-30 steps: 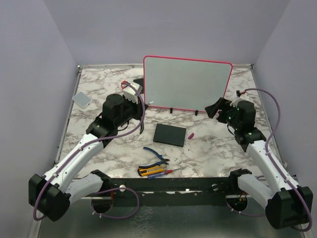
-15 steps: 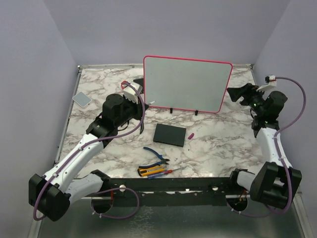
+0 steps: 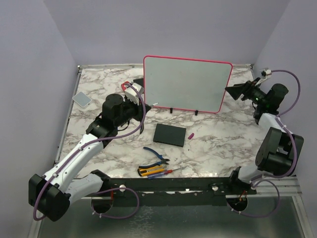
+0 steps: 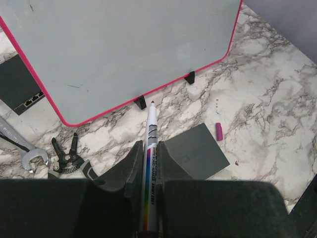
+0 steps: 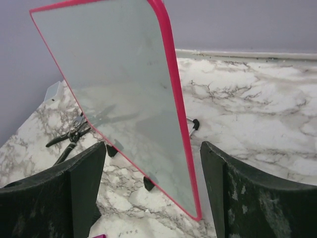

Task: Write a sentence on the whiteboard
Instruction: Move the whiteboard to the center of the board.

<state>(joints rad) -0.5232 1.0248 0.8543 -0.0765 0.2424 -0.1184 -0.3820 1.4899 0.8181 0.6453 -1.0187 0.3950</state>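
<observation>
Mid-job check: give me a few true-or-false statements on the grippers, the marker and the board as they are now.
1. The left gripper holds a marker. True.
2. The marker is capped. False: its tip is bare, and the pink cap lies on the table beside the black slab.
3. The right gripper is shut on the board. False: it is open, with its jaws on either side of the board's right edge.
4. The board stands upright on its feet. True.
</observation>
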